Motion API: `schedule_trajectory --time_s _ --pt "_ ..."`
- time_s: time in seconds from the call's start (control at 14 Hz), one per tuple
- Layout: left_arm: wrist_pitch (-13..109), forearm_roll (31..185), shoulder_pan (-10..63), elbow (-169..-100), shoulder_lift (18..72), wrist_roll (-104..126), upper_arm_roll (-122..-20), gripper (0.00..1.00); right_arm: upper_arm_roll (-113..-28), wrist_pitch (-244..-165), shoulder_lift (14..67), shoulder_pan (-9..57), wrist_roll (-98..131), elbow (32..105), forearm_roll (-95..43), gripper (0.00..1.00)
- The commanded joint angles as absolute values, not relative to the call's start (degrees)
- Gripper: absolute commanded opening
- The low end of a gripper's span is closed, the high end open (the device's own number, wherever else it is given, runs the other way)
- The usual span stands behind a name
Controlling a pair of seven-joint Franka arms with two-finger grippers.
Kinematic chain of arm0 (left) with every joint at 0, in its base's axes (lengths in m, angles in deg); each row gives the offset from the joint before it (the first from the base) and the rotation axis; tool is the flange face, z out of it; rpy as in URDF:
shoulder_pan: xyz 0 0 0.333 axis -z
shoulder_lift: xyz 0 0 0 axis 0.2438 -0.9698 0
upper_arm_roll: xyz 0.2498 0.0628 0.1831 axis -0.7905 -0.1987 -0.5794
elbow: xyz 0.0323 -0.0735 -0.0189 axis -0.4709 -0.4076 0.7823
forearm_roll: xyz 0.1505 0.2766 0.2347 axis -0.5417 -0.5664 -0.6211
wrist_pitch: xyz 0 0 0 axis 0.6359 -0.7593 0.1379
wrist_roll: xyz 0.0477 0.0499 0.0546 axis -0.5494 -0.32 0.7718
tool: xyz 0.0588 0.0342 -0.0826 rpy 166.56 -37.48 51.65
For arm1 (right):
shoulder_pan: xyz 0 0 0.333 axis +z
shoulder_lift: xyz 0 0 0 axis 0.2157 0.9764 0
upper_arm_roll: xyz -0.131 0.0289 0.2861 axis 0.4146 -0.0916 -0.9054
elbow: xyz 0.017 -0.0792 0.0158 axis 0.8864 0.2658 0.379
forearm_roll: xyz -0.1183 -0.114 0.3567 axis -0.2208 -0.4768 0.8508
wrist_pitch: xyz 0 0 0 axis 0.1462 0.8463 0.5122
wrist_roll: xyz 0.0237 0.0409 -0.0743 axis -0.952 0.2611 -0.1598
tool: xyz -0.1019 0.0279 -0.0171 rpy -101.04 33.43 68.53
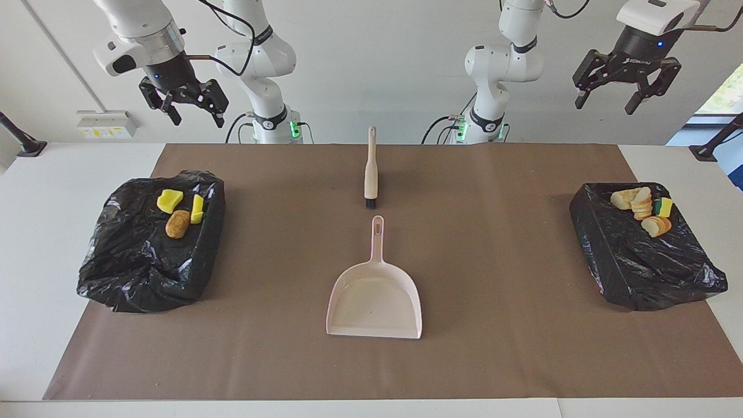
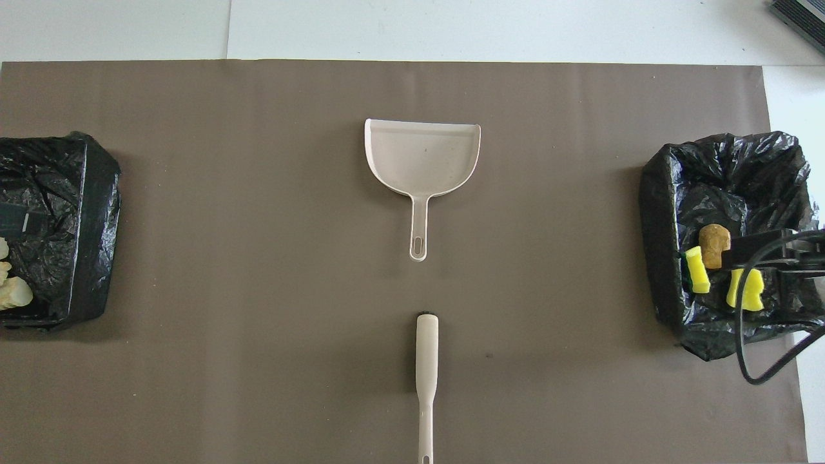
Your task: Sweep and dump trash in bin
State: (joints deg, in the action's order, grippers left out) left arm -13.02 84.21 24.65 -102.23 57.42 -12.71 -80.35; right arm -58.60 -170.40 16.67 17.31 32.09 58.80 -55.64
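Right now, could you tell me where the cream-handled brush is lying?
The cream-handled brush lies mid-table on the brown mat, nearer the robots than the pale pink plastic dustpan, bristles toward the dustpan's handle without touching it.

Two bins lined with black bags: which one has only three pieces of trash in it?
The bin at the right arm's end: two yellow wedges and one brown lump. The other bin holds four.

The table cover looks like matt brown paper or felt, smooth and flat. The two bin liners are thin black plastic, glossy and much wrinkled. The dustpan and the brush handle look like smooth, matt, pale plastic. The yellow trash pieces look spongy and porous; the brown lump is rough.
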Motion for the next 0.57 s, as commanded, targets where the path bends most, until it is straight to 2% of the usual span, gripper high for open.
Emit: schedule_trajectory --time_s 0.0,0.5 --pt "-12.8 83.75 24.13 -106.27 60.31 -13.57 -80.56 1.0 -58.72 -169.82 16.6 16.68 31.14 58.42 -55.32 1.0" --pt "-11.48 83.58 22.73 -105.66 59.61 -13.57 -80.48 1.0 -58.72 -169.82 16.6 16.68 31.14 58.33 -55.32 1.0"
